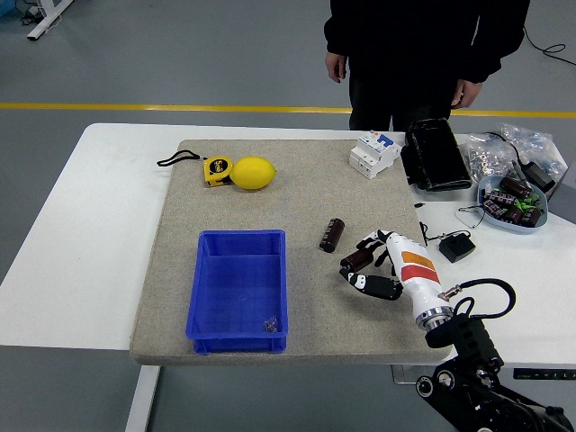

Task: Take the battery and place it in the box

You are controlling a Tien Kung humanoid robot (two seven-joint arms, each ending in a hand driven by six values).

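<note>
— What's the biggest thing out there?

— The white table (63,261), and on it a square beige felt mat (297,193). At the far side, beyond the robot's hand, stands a person in black (423,54), arms hanging, touching nothing.

— And the box?

— An open blue plastic box (238,290), well to the left of the right hand (378,267).

— Any writing to read?

— None that can be made out; the white and blue breaker block (374,153) far beyond the hand is too small to read.

— Where is the battery?

— A dark brown cylindrical battery (357,259) sits in the right hand, fingers curled around it, just above the mat. A second brown cylindrical battery (332,234) lies just beyond the hand, to its left, apart from it.

— Anything else?

— A yellow lemon (254,173) touching a yellow tape measure (216,169), far off to the left.
</note>
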